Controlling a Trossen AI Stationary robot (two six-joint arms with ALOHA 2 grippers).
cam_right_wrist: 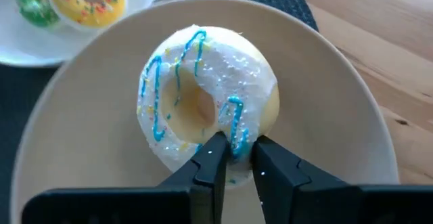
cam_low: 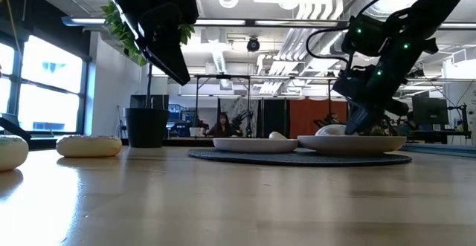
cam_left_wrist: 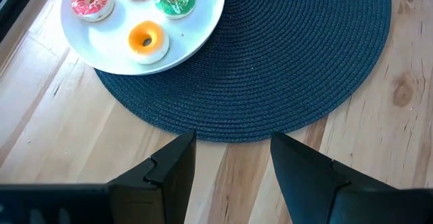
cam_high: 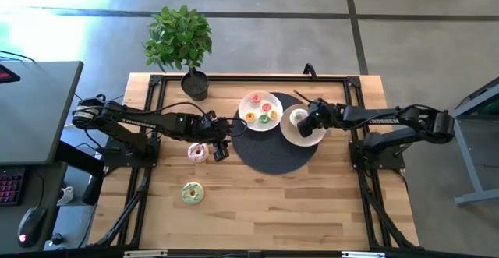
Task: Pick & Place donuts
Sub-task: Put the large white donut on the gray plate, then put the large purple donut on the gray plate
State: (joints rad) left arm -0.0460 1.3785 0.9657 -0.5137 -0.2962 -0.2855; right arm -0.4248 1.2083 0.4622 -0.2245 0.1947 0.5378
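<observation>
The right gripper (cam_right_wrist: 233, 158) pinches the rim of a white-frosted ring donut with blue drizzle (cam_right_wrist: 203, 102) on the beige round plate (cam_right_wrist: 338, 102) (atop the dark woven mat (cam_high: 273, 153)). The left gripper (cam_left_wrist: 231, 160) hangs open, empty, beside the pink donut (cam_high: 197, 152).

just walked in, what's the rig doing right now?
Donut sorting. The right gripper is pinching the rim of a white donut with blue drizzle on the beige plate. The left gripper hovers open and empty at the edge of the dark mat, next to a pink donut. A green donut lies on the table; five small ones are on the white plate.
</observation>
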